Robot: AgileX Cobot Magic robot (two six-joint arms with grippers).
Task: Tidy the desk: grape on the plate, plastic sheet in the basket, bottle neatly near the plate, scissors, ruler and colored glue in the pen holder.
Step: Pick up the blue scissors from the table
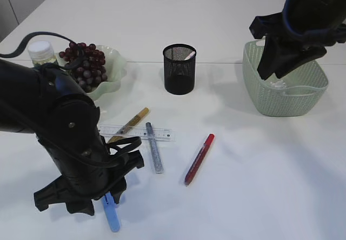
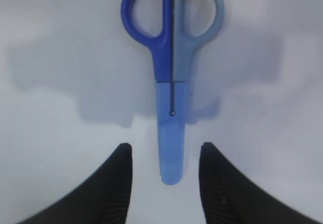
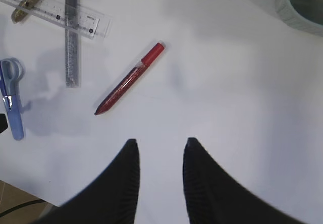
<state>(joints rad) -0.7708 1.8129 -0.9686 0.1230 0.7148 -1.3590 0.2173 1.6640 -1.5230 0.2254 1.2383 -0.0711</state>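
Scissors point(image 2: 171, 77) lie flat on the table point(image 1: 259, 164) directly under the left gripper point(image 2: 162, 158), closed and with the blades in a translucent blue sheath. In the left wrist view their long axis runs from 12 o'clock, where the two handle loops sit, to 6 o'clock, where the sheathed tip points. That tip lies between the two fingers point(image 2: 113, 183), which stand spread, one on each side of the sheath and clear of it; nothing is pinched. The line between the fingers crosses the long axis squarely, so a descent and closure should catch the sheath across its width.

In the exterior view the scissors show at about 7 o'clock on the table, near the front edge, mostly hidden by the left arm. The left arm is by far the nearer.

The right gripper point(image 3: 160, 173) hangs high above the table near the basket point(image 1: 286, 97), at about 2 o'clock on the table in the exterior view, fingers parted and holding nothing. The pen holder point(image 1: 179, 70), the destination, stands at 12 o'clock, well apart from the scissors.
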